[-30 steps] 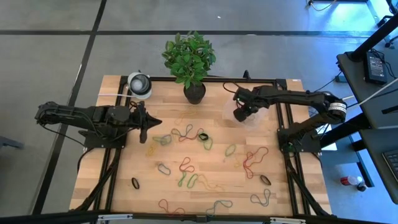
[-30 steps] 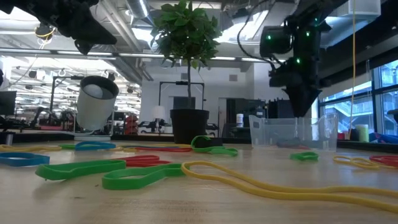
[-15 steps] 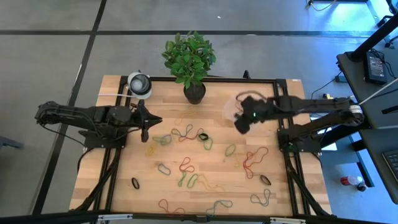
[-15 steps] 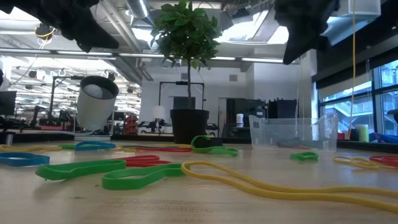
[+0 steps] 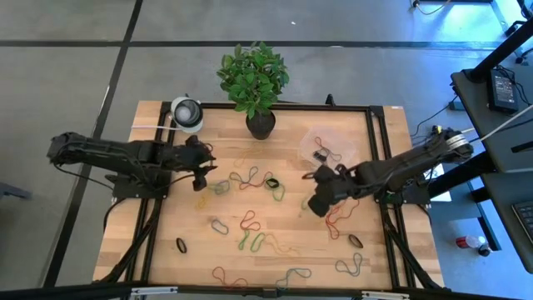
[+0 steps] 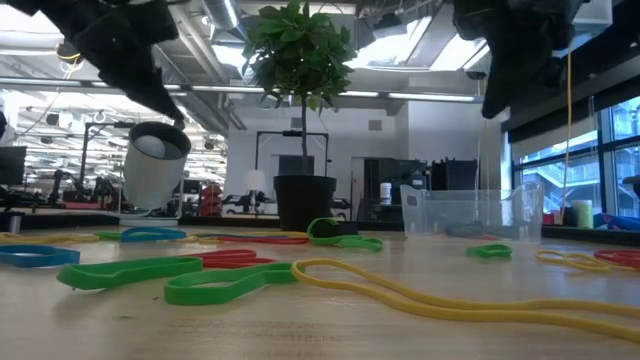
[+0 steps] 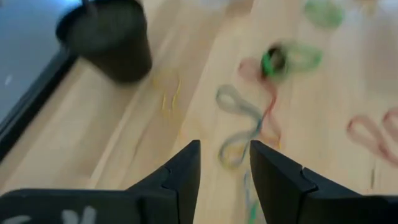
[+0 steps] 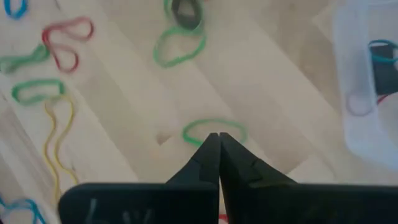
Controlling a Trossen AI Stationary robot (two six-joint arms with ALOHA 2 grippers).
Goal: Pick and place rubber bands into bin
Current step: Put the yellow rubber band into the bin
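I'm seeing rubber bands lying strewn flat mid-table, long axes mixed | bin sitting far-right | left gripper hovering parted, empty | right gripper hovering clenched, empty | no writing showing

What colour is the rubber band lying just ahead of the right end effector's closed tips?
Green, clearest in the right wrist view.
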